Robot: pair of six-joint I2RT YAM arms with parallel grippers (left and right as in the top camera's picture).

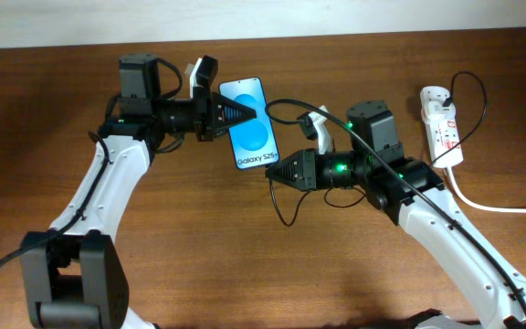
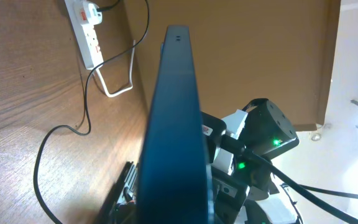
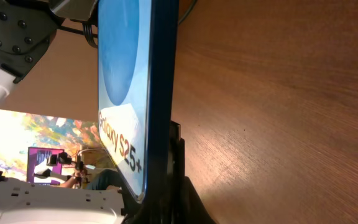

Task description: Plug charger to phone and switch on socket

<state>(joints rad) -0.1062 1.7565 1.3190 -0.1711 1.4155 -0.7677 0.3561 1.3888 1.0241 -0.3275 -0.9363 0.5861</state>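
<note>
Step in hand: mating the charger to the phone; the switch is judged not yet reached.

Left tool (image 1: pixel 229 113): closed on the left edge of the phone (image 1: pixel 250 123), which is held clear of the tabletop (image 1: pixel 199 247). Phone noted as a slim, rigid slab with a glossy blue screen, a white "Galaxy S25+" strip and a dark, smooth, rounded frame.

Right tool (image 1: pixel 276 171): fingers drawn to a point and pressed against the phone's bottom edge. It is judged to be clamped on the end of the charger (image 2: pixel 86 102); the tip itself is hidden. Cable noted as thin, black and limp, looped loosely over the matt brown wood grain.

Far right, well apart from the phone: the socket (image 1: pixel 441 123) is lying flat, a white oblong of hard plastic with small red switches and a thick white cord (image 1: pixel 491 206) leading away.

Next move, as judged: the tip must be lined up squarely with the port and pushed straight in while the phone is braced. Whether it is already seated cannot be told.
</note>
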